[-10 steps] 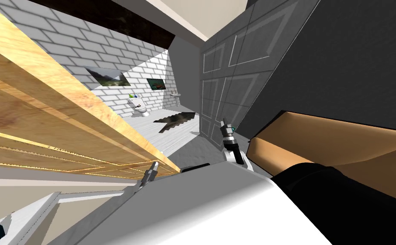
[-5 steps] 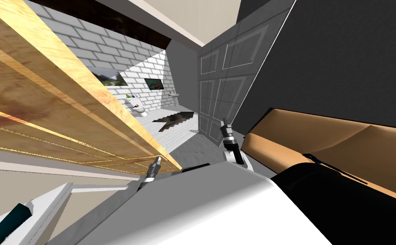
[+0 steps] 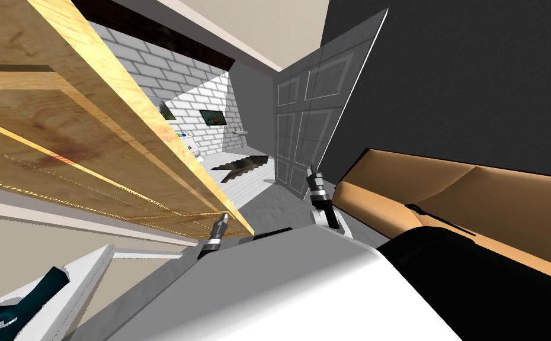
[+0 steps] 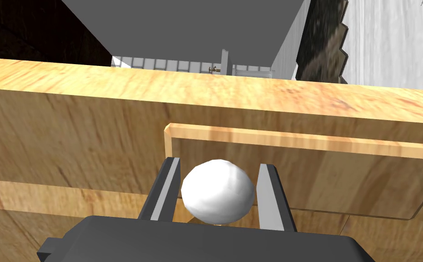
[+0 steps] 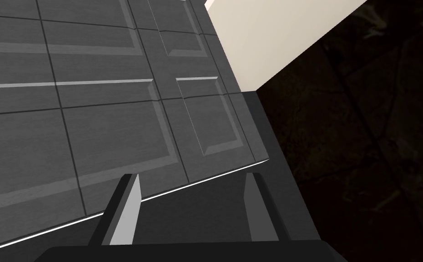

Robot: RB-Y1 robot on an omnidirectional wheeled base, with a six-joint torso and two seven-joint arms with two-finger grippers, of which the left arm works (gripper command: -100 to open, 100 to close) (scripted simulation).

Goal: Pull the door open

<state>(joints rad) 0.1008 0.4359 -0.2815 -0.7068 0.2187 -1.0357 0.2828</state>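
Swung wider than a second ago, the wooden door (image 3: 79, 136) covers more of the brick wall (image 3: 209, 97).
Head view: the door's golden, grainy slab with recessed panels spans the left, with the left gripper (image 3: 223, 219) at its edge; the right gripper (image 3: 311, 173) hangs near a grey door (image 3: 301, 130). Left wrist view: the fingers (image 4: 173, 179) clamp a smooth, white, egg-shaped knob (image 4: 217, 191) on the wooden door. Right wrist view: the fingers (image 5: 126, 218) are spread, holding nothing.

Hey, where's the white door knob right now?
In the left wrist view, the white knob sits gripped between the fingers of the left gripper, against the wooden door on the robot's left.
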